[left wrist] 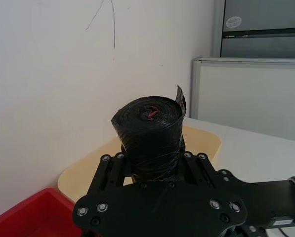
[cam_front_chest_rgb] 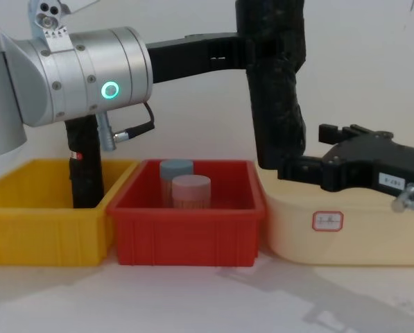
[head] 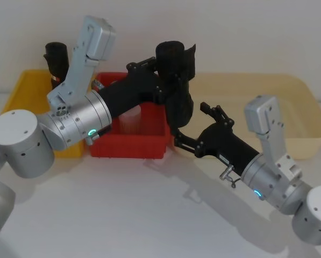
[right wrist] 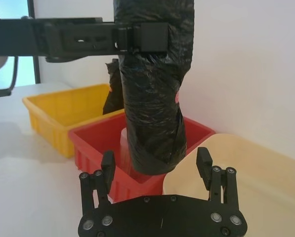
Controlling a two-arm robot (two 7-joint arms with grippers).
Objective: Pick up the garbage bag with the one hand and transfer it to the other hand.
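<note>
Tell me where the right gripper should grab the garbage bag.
Grip the lower half of the garbage bag, below the left gripper clamped on its upper part. It hangs upright in the air, so the open right gripper should probably come in level from the robot's right, straddling its round sides.

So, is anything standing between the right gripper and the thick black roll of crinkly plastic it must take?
Nothing visible does. The left gripper holds the thick black crinkly plastic roll upright over the edge of the red plastic bin. The open right gripper flanks its lower end with both fingers, only air between.
</note>
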